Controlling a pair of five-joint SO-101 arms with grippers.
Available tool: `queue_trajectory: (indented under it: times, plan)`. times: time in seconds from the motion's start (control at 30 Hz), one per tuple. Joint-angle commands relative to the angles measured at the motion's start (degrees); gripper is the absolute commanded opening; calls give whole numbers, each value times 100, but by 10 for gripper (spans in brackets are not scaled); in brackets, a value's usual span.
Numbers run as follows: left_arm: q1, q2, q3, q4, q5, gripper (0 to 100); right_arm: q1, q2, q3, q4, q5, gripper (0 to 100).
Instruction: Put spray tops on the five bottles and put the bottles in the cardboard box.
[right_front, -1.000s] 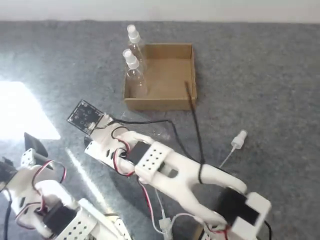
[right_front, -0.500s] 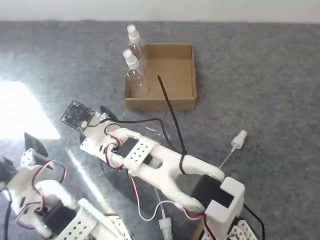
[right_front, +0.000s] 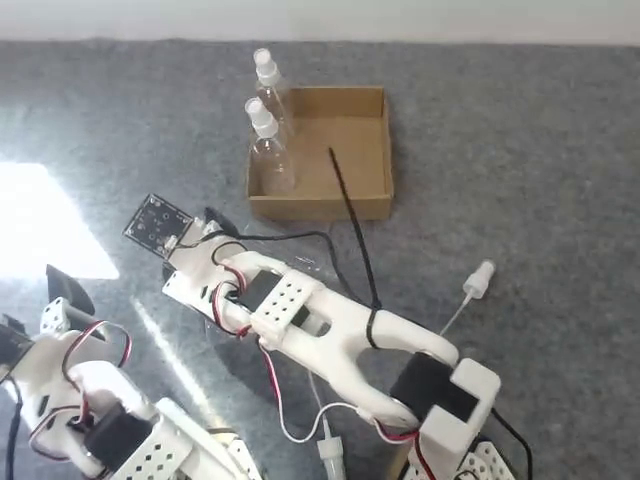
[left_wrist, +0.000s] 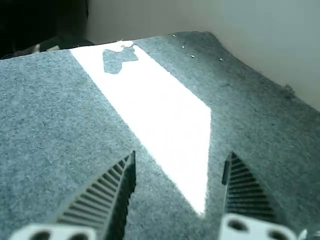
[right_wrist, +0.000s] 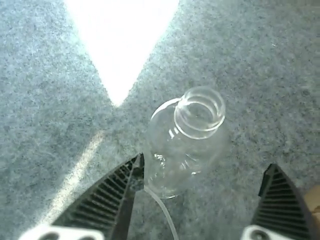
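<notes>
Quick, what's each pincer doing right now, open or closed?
Left pincer: open, holding nothing.
Right pincer: open, nothing gripped, uncapped bottle just ahead.

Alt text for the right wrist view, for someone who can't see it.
A clear bottle with no spray top sits on grey carpet, its open neck facing the camera, between the open fingers of the right gripper. A sunlit patch lies beyond.
</notes>
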Motion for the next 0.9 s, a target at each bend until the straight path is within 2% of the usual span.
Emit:
queue_trajectory:
  times: [0.0, 0.57, 0.73, 0.87]
  plan:
    - [-18, -79, -4, -158, 44, 269, 92, -435, -369, 31, 70, 335]
    - [0, -79, -4, -158, 44, 269, 92, -242, -431, -382, 35, 333]
    - [0, -79, -4, -158, 35, 269, 101, -233, -404, -611, 70, 243]
    - [0, -79, -4, -158, 26, 269, 110, -233, -404, -629, 79, 237]
